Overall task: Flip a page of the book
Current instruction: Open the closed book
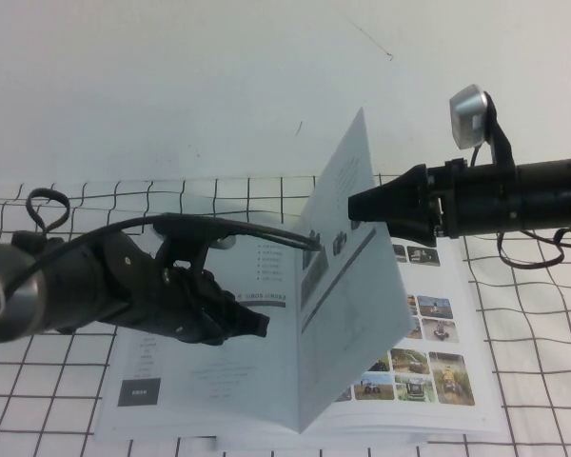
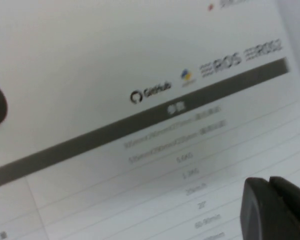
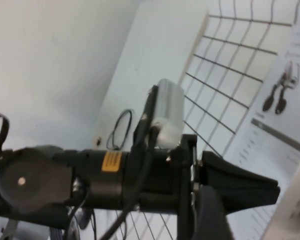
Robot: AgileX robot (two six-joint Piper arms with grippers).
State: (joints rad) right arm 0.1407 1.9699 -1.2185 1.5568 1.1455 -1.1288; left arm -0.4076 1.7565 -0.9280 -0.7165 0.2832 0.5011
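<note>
Both arms (image 1: 67,281) matte black, cylindrical links, loose black cables looped alongside. Silver camera (image 1: 469,114) on right wrist. Left arm: silver camera block (image 3: 169,120), yellow label (image 3: 111,161), round joint cap with central screw (image 3: 21,181).

The book (image 1: 209,400) lies open on the counter (image 1: 533,381) in front of me, spread to both sides. The page (image 1: 347,286) stands nearly upright from the spine, between the two flat halves, tilted a little toward my right. My left gripper (image 1: 257,324) hangs over the book's left half, just beside the standing page. My right gripper (image 1: 357,205) reaches in from the right above the right half, its tip at the page's upper part.
</note>
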